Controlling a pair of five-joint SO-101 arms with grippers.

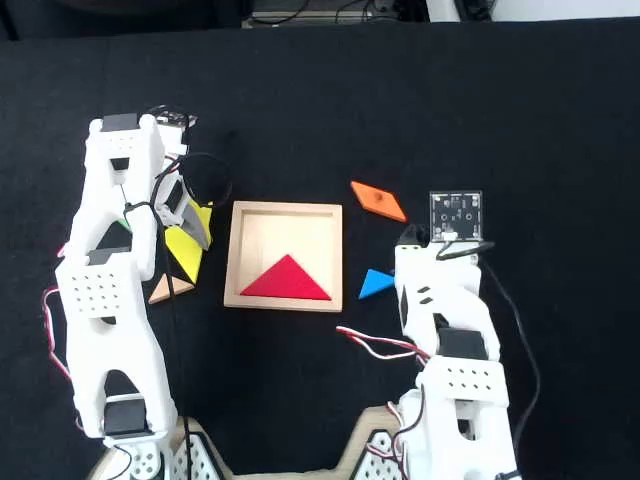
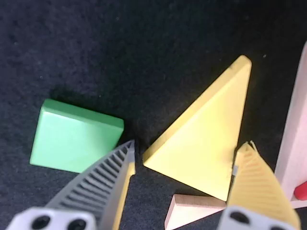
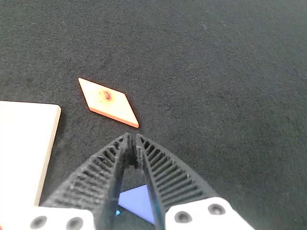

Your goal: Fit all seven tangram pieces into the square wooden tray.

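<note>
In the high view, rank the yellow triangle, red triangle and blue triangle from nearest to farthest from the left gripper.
1. yellow triangle: right at the left gripper, left of the tray.
2. red triangle: inside the tray.
3. blue triangle: beyond the tray's right side.

Nothing readable here, honestly. The little black board (image 1: 455, 215) on one arm has some tiny pale marks, way too small to make out. The orange piece (image 3: 108, 102) just has a reddish smudge, no letters.
</note>
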